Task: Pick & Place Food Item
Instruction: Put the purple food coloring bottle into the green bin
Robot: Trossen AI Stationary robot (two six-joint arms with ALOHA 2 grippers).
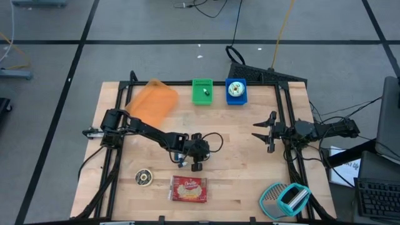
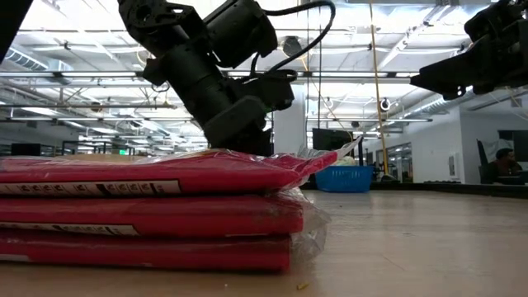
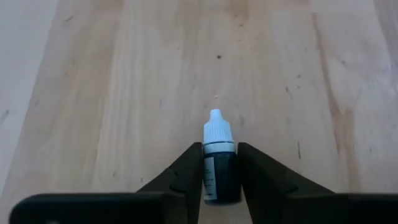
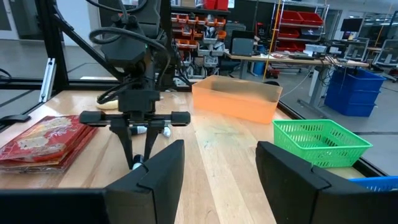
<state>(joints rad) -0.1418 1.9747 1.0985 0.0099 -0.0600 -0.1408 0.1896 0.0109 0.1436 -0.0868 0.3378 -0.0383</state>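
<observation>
A small dark dropper bottle point(image 3: 220, 174) with a white cap point(image 3: 217, 132) sits on the wooden table between the fingers of my left gripper point(image 3: 221, 149), which is shut on it. In the high view this gripper point(image 1: 197, 164) is at the table's middle, just beyond the red food packet point(image 1: 189, 189). That packet lies flat near the front edge and fills the low view point(image 2: 148, 214). My right gripper point(image 1: 257, 130) waits open above the table's right side, touching nothing. My left gripper pinches the bottle's dark body point(image 3: 209, 171) between its two fingers, one on each side. The fingers slant down from the table's left and lie along the bottle. The white cap sticks out past the fingertips, pointing away from the wrist. The bottle's bottom shows between the fingers.
An orange bin point(image 1: 152, 103) stands at the back left, with a green basket point(image 1: 202, 91) and a blue basket point(image 1: 236, 91) at the back middle. A small round tin point(image 1: 144, 177) lies left of the packet. A teal and white tool point(image 1: 284, 199) lies at the front right corner.
</observation>
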